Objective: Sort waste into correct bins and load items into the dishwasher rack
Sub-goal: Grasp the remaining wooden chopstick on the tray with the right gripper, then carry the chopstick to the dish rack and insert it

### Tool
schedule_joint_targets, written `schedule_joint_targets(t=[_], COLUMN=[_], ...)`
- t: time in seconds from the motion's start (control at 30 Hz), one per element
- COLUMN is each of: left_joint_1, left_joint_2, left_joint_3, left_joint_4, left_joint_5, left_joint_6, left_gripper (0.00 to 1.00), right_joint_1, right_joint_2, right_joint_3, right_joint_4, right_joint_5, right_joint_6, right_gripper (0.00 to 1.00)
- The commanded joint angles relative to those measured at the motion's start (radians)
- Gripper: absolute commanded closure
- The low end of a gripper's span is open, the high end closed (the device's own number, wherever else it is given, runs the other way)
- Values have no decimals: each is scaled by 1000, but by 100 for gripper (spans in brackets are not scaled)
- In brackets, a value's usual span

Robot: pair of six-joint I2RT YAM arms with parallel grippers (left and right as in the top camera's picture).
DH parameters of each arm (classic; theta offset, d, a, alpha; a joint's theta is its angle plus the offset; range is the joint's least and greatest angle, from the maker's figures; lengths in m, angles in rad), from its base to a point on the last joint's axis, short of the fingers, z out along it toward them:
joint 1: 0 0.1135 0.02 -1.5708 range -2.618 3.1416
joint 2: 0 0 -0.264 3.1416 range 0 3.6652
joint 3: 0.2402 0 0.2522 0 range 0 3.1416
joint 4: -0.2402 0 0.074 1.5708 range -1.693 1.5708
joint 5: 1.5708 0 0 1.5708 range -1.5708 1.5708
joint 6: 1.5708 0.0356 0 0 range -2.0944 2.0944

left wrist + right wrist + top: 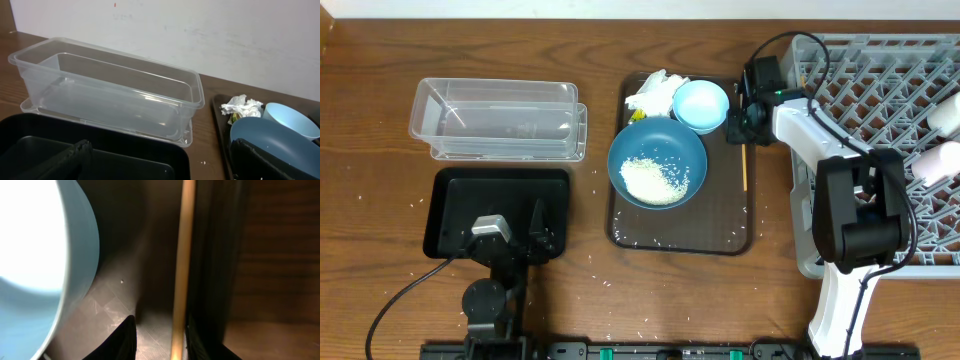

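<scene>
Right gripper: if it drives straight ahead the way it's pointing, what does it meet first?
Most likely the wooden chopstick, lying between the right gripper's closing fingers on the brown tray. Depth is unclear; the light-blue dish sits off to one side.

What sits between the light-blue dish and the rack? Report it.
The right gripper and the chopsticks below it on the brown tray, per the overhead view.

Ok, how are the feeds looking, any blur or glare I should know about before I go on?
Overhead: sharp and evenly lit, the rice in the bowl reads clearly. Left wrist: the clear container is in focus with mild reflections. Right wrist: the small dish is blown out to white, the chopstick blurred, the tray under it dark.
</scene>
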Motion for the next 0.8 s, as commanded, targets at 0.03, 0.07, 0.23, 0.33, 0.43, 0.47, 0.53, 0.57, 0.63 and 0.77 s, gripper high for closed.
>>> schedule_joint_targets(t=[0.03, 0.07, 0.23, 0.33, 0.43, 0.47, 0.53, 0.57, 0.63, 0.77], left_joint_1=[-1, 0, -1, 0, 0, 0, 0, 0, 0, 0], left_joint_2=[-7, -7, -7, -7, -7, -7, -7, -7, -7, -7], left_joint_3=[-16, -16, -16, -16, -16, -16, -16, -16, -16, -16], left_joint_4=[-37, -37, -37, -37, -37, -37, -37, -37, -37, -37], left_joint_5=[2, 2, 2, 2, 2, 2, 2, 2, 2, 2], left_joint_6=[14, 14, 14, 14, 14, 14, 14, 14, 14, 14], left_gripper=[9, 9, 9, 9, 9, 9, 9, 9, 9, 9], right_joint_1=[23, 26, 42, 47, 47, 46, 40, 34, 18, -37], right_joint_2=[37, 45, 72, 71, 69, 68, 65, 62, 49, 5], right_joint_3=[-5, -5, -5, -5, 0, 5, 25, 43, 90, 206], right_joint_4=[-1, -1, -6, -11, -19, -23, -50, -73, -128, -229], right_joint_5=[-3, -3, -2, -3, -4, -4, -3, -3, -3, -13], right_joint_6=[5, 5, 13, 21, 31, 31, 28, 26, 26, -6], right_gripper=[69, 70, 84, 92, 99, 99, 99, 99, 99, 99])
